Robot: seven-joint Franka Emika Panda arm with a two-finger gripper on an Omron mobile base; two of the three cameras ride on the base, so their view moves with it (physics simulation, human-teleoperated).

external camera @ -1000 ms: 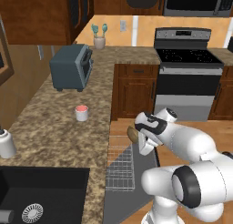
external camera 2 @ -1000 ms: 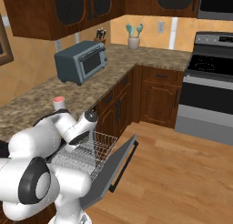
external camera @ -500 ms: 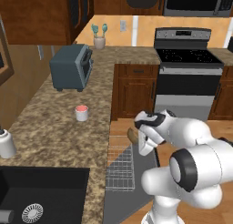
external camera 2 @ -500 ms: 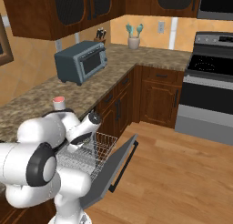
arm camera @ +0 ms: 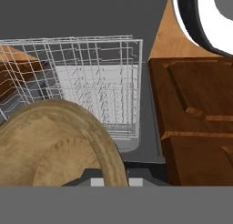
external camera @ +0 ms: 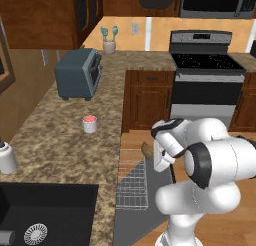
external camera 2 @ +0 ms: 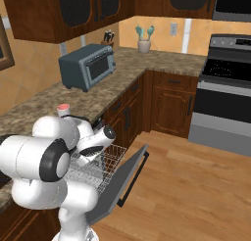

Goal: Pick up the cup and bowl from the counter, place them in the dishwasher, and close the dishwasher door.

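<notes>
I am seeing the hand (external camera: pixel 150 151) holding the bowl (external camera: pixel 146 149), with its fingers clamped on the bowl's rim, and it is hanging just above the dishwasher (external camera: pixel 134 185), over the pulled-out wire rack (arm camera: pixel 98 89). In the hand view the bowl (arm camera: pixel 59 145) is sitting tilted, close in front of the camera, and the rack is lying beyond it. The dishwasher door (external camera 2: pixel 120 183) is standing open, leaning down toward the wooden floor (external camera 2: pixel 196 191). The cup (external camera: pixel 90 124) is standing upright on the countertop (external camera: pixel 60 140), well apart from the dishwasher, on the side where the toaster (external camera: pixel 77 75) is also standing.
</notes>
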